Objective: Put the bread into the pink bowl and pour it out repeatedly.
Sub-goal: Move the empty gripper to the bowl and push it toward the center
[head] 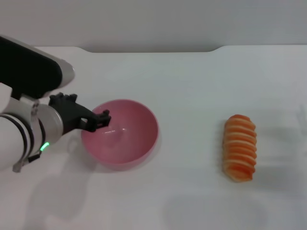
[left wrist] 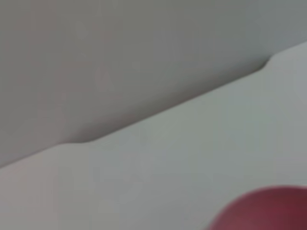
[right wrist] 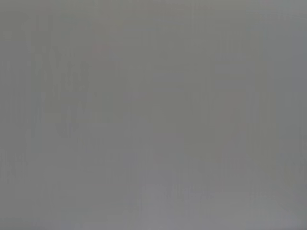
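A: Left gripper (head: 102, 118) status?

B: It's sitting at the near-left rim of the pink bowl (head: 125, 128), black fingers (head: 98, 116) reaching over the edge. I can't tell whether they're pinching the rim or just touching it.

A: Anything in the bowl?

B: No, the inside is showing bare pink. The bowl is sitting upright, its opening facing up. Left wrist view is only catching a dark red edge of the bowl (left wrist: 268, 211) and the white table (left wrist: 158, 167).

A: Bread?

B: The bread (head: 239, 147) is lying on the table well apart from the gripper, out to the right of the bowl, on its side with stripes up.

A: Right gripper?

B: Not showing in any view.
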Available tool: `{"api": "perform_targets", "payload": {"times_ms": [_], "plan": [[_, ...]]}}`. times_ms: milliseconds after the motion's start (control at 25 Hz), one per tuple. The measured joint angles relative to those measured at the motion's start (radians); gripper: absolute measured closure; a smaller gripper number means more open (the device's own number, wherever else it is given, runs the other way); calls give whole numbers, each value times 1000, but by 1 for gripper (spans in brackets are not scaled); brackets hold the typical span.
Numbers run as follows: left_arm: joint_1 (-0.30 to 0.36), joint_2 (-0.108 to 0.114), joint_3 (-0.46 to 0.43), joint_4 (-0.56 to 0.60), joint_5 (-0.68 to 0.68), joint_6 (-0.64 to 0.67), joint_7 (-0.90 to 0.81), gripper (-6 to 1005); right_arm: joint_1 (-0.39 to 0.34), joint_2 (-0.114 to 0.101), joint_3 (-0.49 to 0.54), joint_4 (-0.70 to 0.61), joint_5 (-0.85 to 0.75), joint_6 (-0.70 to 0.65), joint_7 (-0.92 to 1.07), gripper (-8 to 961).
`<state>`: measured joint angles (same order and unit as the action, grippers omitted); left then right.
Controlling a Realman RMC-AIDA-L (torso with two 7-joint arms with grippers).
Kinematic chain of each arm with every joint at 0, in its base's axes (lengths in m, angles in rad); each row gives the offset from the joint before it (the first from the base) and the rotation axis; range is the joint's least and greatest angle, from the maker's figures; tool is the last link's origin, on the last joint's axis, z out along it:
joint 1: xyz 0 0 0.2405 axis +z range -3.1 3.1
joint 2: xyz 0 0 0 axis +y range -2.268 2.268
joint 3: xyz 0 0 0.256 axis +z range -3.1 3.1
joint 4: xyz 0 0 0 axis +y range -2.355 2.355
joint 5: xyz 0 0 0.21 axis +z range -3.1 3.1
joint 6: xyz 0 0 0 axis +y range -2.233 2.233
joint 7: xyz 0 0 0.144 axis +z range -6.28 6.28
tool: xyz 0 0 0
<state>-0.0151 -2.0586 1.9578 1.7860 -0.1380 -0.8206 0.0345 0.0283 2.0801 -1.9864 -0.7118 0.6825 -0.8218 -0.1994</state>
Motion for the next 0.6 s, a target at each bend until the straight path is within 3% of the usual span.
{"api": "perform_targets", "payload": {"times_ms": [600], "plan": [[-28, -2, 25, -93, -1, 0, -22, 153, 2, 0, -1, 1, -2, 0, 0, 215]]}}
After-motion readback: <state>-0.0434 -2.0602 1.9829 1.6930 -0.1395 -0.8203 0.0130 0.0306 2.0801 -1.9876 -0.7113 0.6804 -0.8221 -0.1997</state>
